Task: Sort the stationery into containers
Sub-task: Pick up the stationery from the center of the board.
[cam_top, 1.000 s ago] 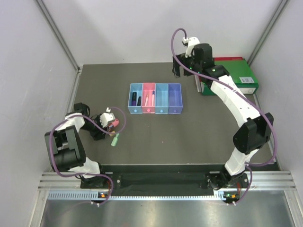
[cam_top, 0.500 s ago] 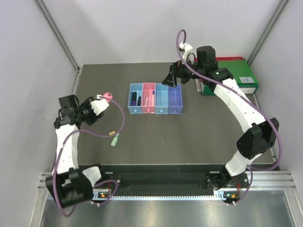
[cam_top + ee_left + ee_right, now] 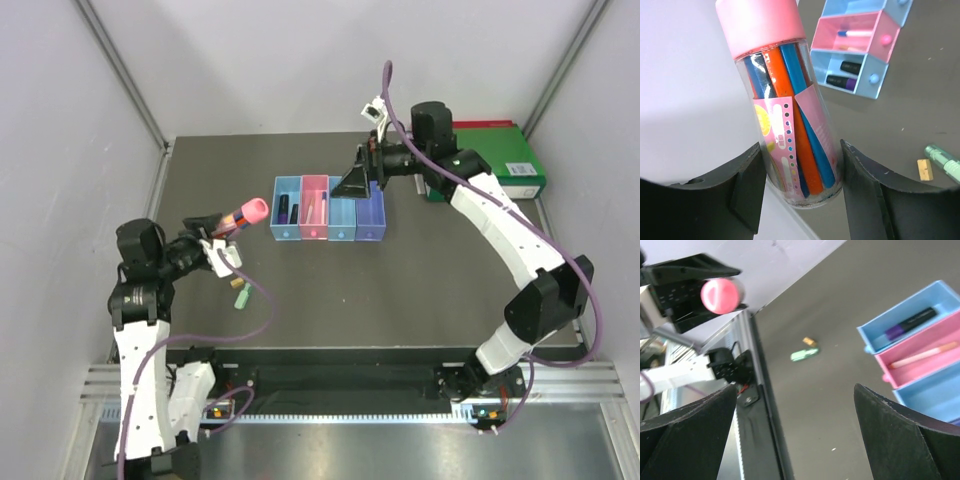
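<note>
Top view: left gripper (image 3: pixel 222 228) is clamped on a clear pink-capped tube of pens (image 3: pixel 243 214), off the table, cap aimed toward the row of containers (image 3: pixel 371 225). Right gripper (image 3: pixel 352 185) hangs above the row's far edge, jaws apart, empty. A green highlighter (image 3: pixel 242 296) lies on the table near the left arm, well apart from the boxes.

Left wrist view: fingers (image 3: pixel 747 192) pinch the tube's bottom end only, and most of its length juts out unsupported. The end light blue box (image 3: pixel 875 82) holds two dark markers.

Right wrist view: fingers (image 3: pixel 687 435) are spread wide with nothing between them.

Risks, as I judge them:
- The low grip may let the tube pivot or slip.
- The tube looks bulky for one compartment and could jam or tip.
- Both arms converging on the row could clash.
- The highlighter could be knocked away.
</note>
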Robot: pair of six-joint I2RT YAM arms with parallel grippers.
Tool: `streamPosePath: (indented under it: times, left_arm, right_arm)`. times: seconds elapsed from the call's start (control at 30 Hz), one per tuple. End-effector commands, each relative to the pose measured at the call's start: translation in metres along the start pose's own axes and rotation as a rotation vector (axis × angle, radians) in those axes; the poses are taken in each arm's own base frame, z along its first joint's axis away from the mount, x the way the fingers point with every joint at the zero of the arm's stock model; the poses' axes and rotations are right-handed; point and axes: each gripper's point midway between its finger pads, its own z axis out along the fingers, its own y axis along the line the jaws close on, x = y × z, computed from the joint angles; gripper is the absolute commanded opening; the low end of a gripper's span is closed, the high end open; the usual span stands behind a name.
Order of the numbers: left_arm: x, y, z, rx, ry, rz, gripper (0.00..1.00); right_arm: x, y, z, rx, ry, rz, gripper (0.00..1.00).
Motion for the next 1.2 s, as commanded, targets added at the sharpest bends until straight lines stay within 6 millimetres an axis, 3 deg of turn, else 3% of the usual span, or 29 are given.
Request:
streamPosePath:
  times: [0.0,0.03,0.07,0.13,0.17,0.2,0.37,0.53,0.67,0.83,1.17]
  left_arm:
    - [-0.026,0.001,0.010,0.042,-0.090,0.083,0.00]
    - [-0.035,-0.003,0.017,0.064,-0.117,0.088,0.00]
    - [-0.029,0.001,0.022,0.053,-0.077,0.085,0.00]
    - [-0.047,0.003,0.038,0.055,-0.114,0.099,0.00]
    - [-0.040,0.004,0.046,0.060,-0.076,0.087,0.00]
    - [-0.048,0.012,0.051,0.038,-0.092,0.101,0.00]
    - [-0.063,0.015,0.088,0.042,-0.099,0.049,0.00]
    - [-0.082,0.028,0.110,-0.003,-0.128,0.030,0.00]
    - [-0.098,0.025,0.112,0.003,-0.154,0.030,0.00]
    - [-0.113,0.016,0.099,0.009,-0.186,0.050,0.00]
    - [-0.112,0.001,0.078,0.020,-0.180,0.046,0.00]
  right_arm:
    - [-0.004,0.059,-0.003,-0.148,-0.012,-0.080,1.00]
    - [-0.003,0.063,-0.002,-0.156,-0.007,-0.079,1.00]
    - [-0.001,0.066,0.000,-0.162,-0.003,-0.084,1.00]
    - [0.002,0.074,0.006,-0.172,0.008,-0.090,1.00]
    - [0.002,0.075,0.008,-0.176,0.010,-0.097,1.00]
    - [0.001,0.079,0.010,-0.178,0.010,-0.105,1.00]
    - [-0.001,0.080,0.015,-0.172,0.012,-0.116,1.00]
    - [0.005,0.074,0.016,-0.145,0.023,-0.121,0.99]
    - [0.008,0.068,0.016,-0.124,0.026,-0.118,1.00]
    - [0.003,0.057,0.014,-0.089,0.012,-0.118,1.00]
    - [0.001,0.049,0.012,-0.063,0.005,-0.121,1.00]
